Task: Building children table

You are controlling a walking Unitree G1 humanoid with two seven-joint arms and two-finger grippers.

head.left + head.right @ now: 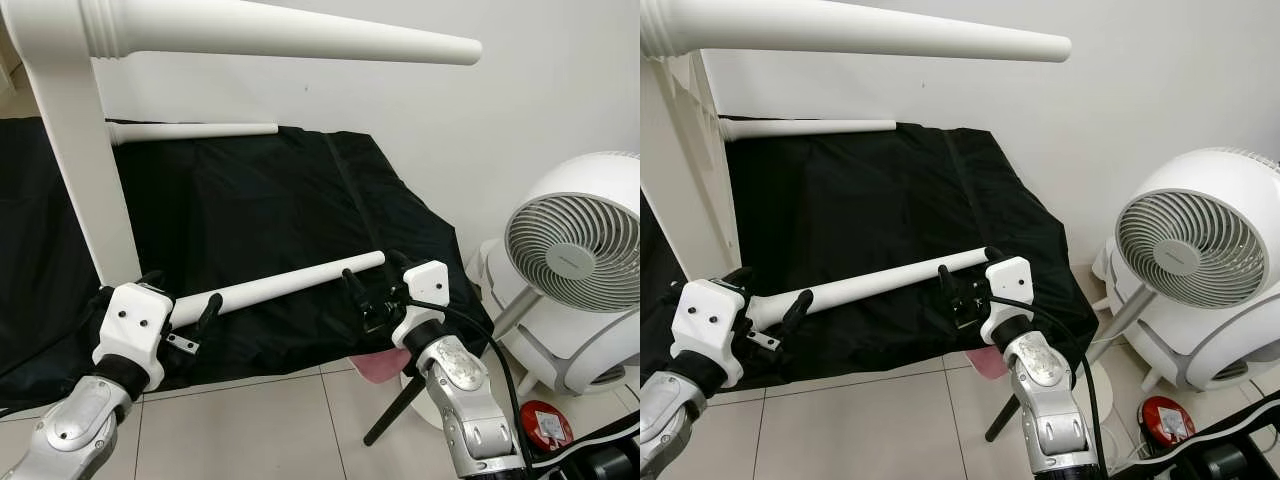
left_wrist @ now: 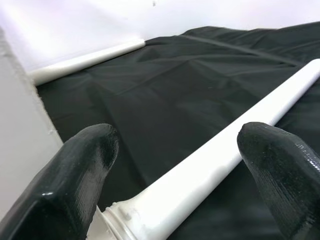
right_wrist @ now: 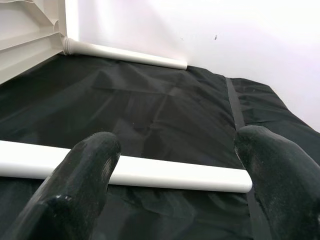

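The white children's table lies on its side; its top panel [image 1: 85,150] stands upright at the left. One leg [image 1: 300,35] sticks out overhead and a far leg [image 1: 190,131] runs along the wall. The near lower leg [image 1: 290,283] stretches over the black cloth [image 1: 270,200]. My left gripper [image 1: 185,300] is open and straddles that leg near its base [image 2: 150,210], with a finger [image 2: 85,165] on either side. At the leg's free tip [image 3: 220,180], my right gripper [image 1: 378,280] is open, its fingers [image 3: 95,155] spread just in front of the leg.
A white floor fan [image 1: 580,270] stands at the right, close to my right arm. A red round object [image 1: 545,425] and cables lie on the tiled floor below it. A pink item [image 1: 378,368] and a black tripod leg [image 1: 395,410] sit at the cloth's front edge.
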